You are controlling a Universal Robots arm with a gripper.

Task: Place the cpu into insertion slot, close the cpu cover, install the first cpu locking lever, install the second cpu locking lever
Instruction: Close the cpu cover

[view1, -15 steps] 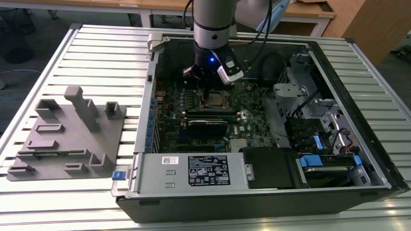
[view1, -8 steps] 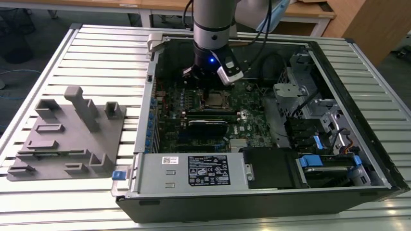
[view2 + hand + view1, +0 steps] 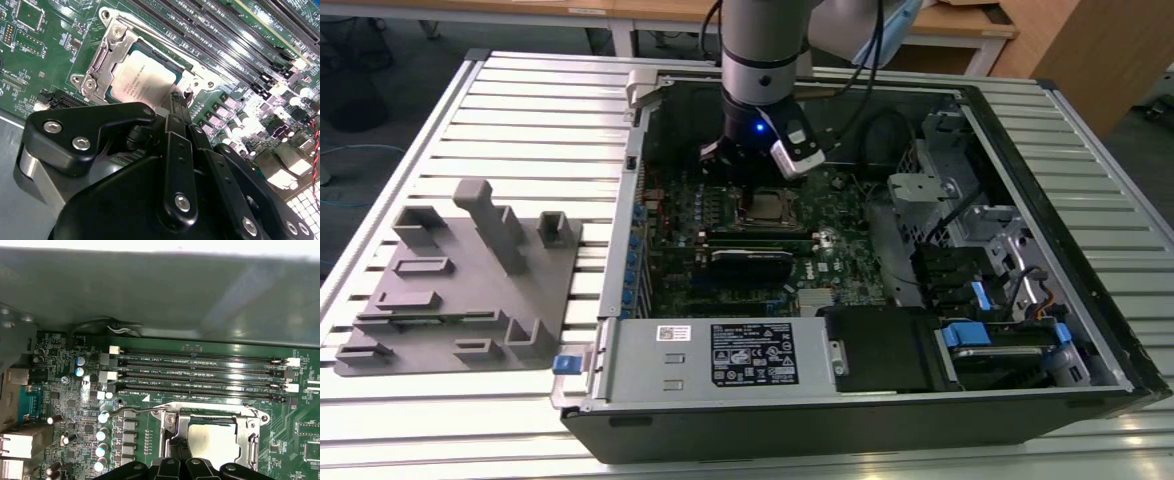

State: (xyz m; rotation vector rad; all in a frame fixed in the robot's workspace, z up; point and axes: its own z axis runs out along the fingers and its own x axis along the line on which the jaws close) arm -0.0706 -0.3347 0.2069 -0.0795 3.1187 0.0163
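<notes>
The cpu [image 3: 141, 80] lies flat in the insertion slot [image 3: 767, 207], its dull silver top showing. The cpu cover [image 3: 102, 55] is down over it, the silvery frame [image 3: 248, 435] lying around the chip [image 3: 212, 439]. A thin metal locking lever [image 3: 134, 411] sticks out sideways from the socket's corner, just above the board. My gripper [image 3: 178, 102] hangs low over the socket's edge, its black fingers drawn together into one narrow tip beside the cover's rim. It stands on the arm above the motherboard [image 3: 750, 178], and its fingers hide the socket's near edge [image 3: 179, 447].
Long black memory slots [image 3: 200, 375] run beside the socket. The open computer case [image 3: 1107, 300] walls in the board, with a power supply [image 3: 720, 355] and a black card [image 3: 754, 260] near the front. A grey fixture block [image 3: 454, 270] sits on the slatted table at the exterior view's left.
</notes>
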